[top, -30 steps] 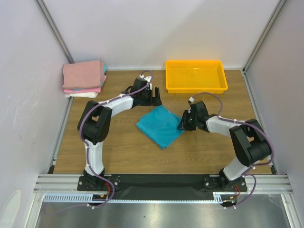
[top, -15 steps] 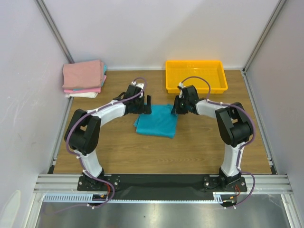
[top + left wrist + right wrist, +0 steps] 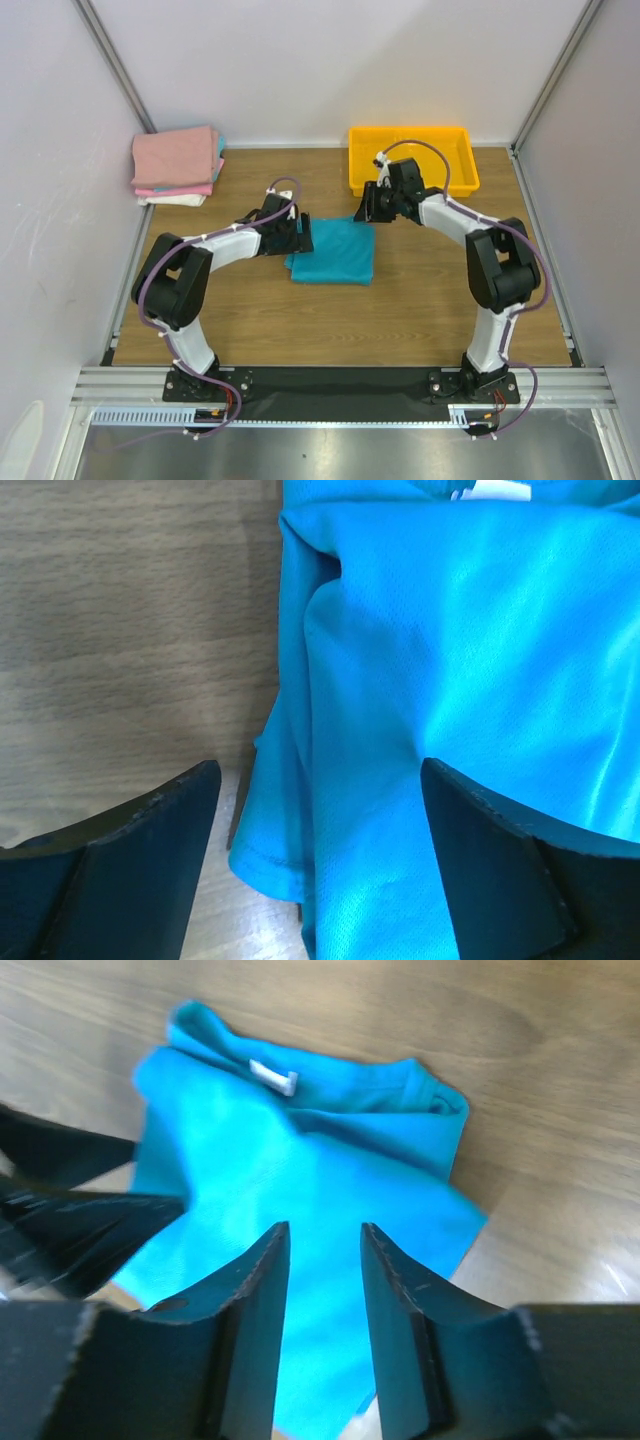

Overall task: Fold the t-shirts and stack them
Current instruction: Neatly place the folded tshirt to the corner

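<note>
teal t-shirt (image 3: 335, 255) folded mid-table | left gripper (image 3: 300, 236) spread at its left hem, empty | right gripper (image 3: 362, 213) parted, empty, over far corner | stack (image 3: 178, 165) far-left, left arm judged nearer

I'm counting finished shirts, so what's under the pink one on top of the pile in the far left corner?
Under the top pink shirt a teal edge peeks out on its right, then another pink layer and a whitish one lowest. Their middles are covered.
</note>
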`<state>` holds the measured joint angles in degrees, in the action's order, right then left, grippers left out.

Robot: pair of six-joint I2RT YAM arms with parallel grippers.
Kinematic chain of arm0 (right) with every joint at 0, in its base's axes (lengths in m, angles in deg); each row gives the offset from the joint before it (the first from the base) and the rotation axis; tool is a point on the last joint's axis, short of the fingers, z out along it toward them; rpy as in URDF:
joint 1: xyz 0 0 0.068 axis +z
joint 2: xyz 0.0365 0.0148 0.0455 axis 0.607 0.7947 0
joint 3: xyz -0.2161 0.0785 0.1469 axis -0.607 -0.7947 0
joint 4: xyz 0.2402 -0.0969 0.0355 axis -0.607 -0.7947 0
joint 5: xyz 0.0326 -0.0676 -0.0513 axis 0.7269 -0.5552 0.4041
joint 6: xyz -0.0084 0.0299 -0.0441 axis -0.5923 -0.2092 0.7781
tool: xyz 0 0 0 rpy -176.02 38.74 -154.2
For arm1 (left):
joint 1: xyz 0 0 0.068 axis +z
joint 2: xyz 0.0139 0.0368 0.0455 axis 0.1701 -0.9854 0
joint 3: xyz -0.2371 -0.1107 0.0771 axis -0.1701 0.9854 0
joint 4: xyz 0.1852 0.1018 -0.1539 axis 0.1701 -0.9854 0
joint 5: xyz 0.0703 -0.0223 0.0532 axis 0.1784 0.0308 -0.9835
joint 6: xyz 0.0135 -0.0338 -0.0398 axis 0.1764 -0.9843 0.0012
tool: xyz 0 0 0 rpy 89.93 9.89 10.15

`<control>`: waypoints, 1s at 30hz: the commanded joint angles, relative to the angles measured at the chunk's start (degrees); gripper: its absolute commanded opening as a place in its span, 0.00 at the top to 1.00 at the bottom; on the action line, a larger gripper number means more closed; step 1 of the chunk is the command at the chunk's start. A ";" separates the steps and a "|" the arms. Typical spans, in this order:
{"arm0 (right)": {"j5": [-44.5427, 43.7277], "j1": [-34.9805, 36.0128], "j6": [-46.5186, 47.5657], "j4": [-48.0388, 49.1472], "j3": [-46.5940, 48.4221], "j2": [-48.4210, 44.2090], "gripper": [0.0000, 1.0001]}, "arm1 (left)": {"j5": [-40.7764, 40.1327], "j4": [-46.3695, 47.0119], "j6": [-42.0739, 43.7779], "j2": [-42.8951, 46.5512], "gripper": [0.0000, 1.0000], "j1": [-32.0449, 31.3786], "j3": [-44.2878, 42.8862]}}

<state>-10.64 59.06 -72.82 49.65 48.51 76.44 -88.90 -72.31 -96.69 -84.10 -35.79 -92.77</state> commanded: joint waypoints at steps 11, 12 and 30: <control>-12.28 -7.45 -5.38 -6.99 -6.84 -28.20 0.32 | 0.14 3.06 1.42 -4.55 0.73 0.42 -3.82; -13.34 -8.32 -5.64 -7.42 -7.55 -29.71 0.30 | 0.15 0.88 4.47 -5.61 0.84 0.51 -7.14; -15.11 -16.68 -10.03 -1.64 -12.39 -31.49 0.12 | -21.55 -10.05 33.75 -12.04 1.00 9.12 -32.12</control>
<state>-26.70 42.72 -81.24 43.90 35.73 43.11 -105.11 -82.93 -71.69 -95.46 -28.91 -120.35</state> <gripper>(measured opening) 0.873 0.026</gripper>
